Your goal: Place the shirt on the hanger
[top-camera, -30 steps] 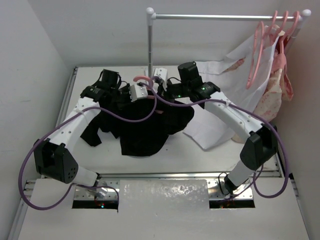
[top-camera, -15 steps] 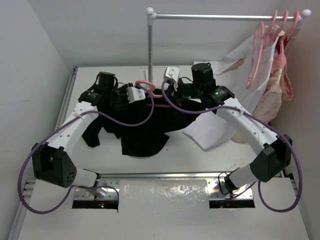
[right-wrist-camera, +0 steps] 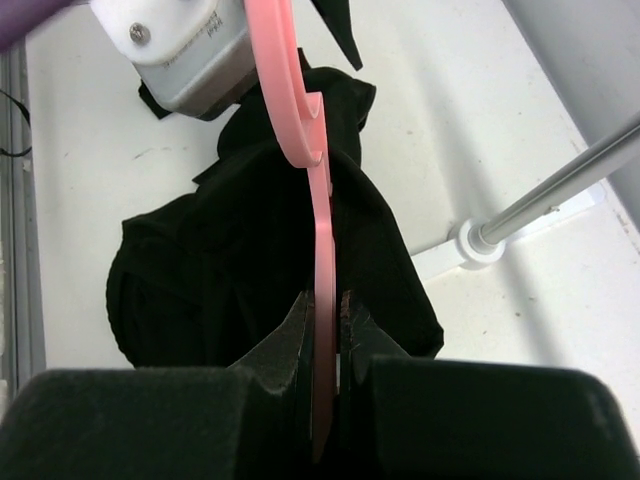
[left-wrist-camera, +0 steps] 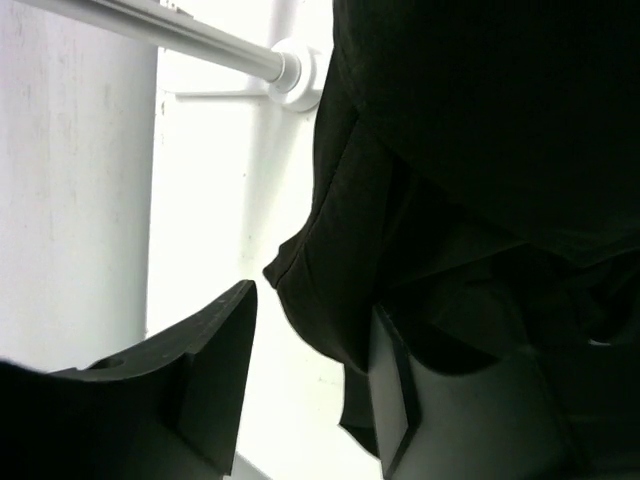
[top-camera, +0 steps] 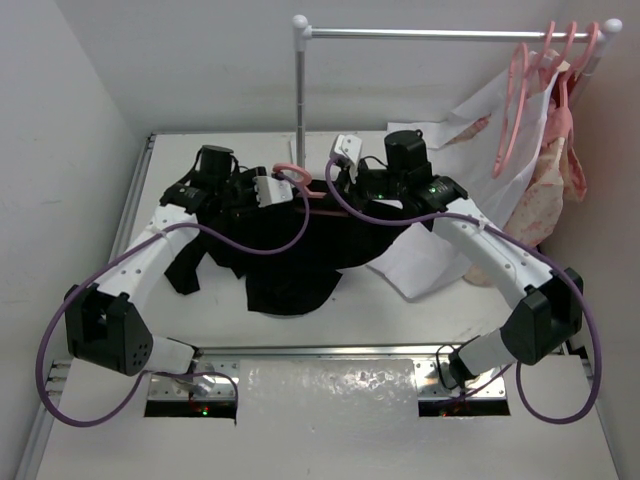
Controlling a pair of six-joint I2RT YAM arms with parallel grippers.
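The black shirt [top-camera: 290, 250] lies bunched on the table, its upper part lifted between the two arms. My right gripper [top-camera: 322, 188] is shut on the stem of the pink hanger [top-camera: 292, 172]. In the right wrist view the jaws [right-wrist-camera: 325, 320] pinch the hanger [right-wrist-camera: 322, 230] just below its hook, with the shirt [right-wrist-camera: 220, 260] under it. My left gripper [top-camera: 280, 188] is at the shirt's top edge beside the hook. In the left wrist view its jaws [left-wrist-camera: 312, 300] stand wide apart. A fold of the shirt [left-wrist-camera: 460, 150] hangs against the right finger [left-wrist-camera: 395, 390].
A metal rack pole [top-camera: 300, 90] stands behind the shirt, with its base [right-wrist-camera: 480, 243] close by. Several more pink hangers [top-camera: 520, 90] and a pink floral garment [top-camera: 555, 170] hang at the rail's right end. A white shirt [top-camera: 430, 250] lies to the right. A wall is on the left.
The right arm has moved slightly right with the hanger. The left gripper has drawn slightly left along the shirt's top.
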